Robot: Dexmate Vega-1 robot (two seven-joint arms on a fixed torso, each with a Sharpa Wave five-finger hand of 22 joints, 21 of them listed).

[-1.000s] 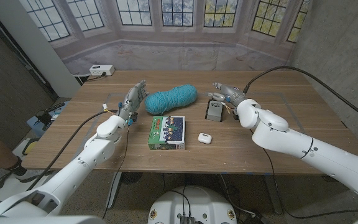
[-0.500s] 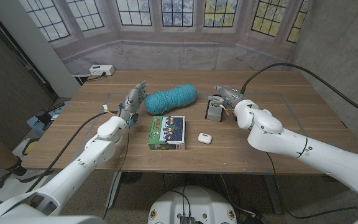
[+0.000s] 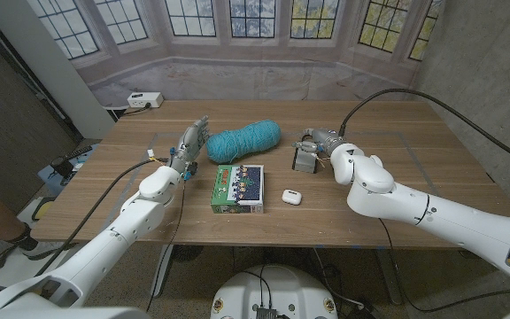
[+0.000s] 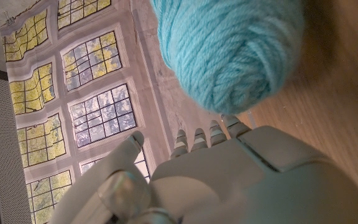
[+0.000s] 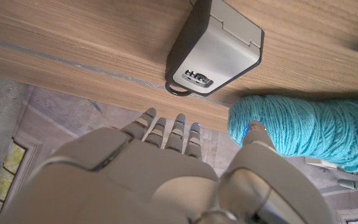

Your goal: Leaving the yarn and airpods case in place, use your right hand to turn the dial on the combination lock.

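The combination lock [image 3: 305, 158] sits just right of the head view's centre, a grey box on the wooden table [image 3: 432, 168]. A wide stretch of wood, with my right arm reaching over it, opens to its right, out to the table's right edge, with more bare wood behind it toward the far edge. To its left lies the teal yarn [image 3: 244, 140]. Below the yarn sits a green box [image 3: 238, 188], and the white airpods case [image 3: 292, 197] rests right of that box, below the lock, with a gap between them.

My right hand [image 3: 321, 140] hovers at the lock's upper right. In the right wrist view its fingers [image 5: 166, 132] reach loosely apart toward the lock's dials and hold nothing. My left hand [image 3: 188, 144] stands on edge left of the yarn, fingers up and spread, empty.
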